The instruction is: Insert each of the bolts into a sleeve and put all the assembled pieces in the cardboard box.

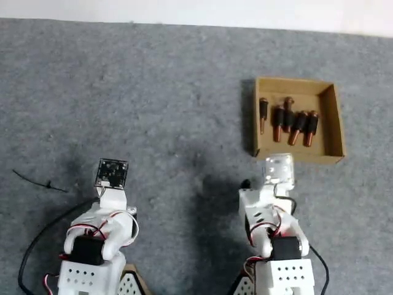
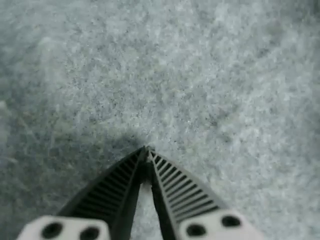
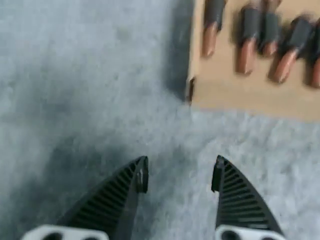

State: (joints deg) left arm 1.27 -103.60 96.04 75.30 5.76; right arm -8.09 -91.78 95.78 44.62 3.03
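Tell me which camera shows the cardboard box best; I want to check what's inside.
The high view: the whole cardboard box is in frame, all four walls, with five assembled pieces lying inside. The right wrist view catches its near corner, with the pieces cut off at the edge. The left wrist view faces carpet.

In the right wrist view the box (image 3: 240, 95) ran off the frame edge, and the pieces (image 3: 247, 47) in it were blurred and partly cropped, their count unclear. In the high view the lower edge cut off the left arm (image 1: 98, 246), the right arm (image 1: 276, 258) and a black cable (image 1: 24, 264)
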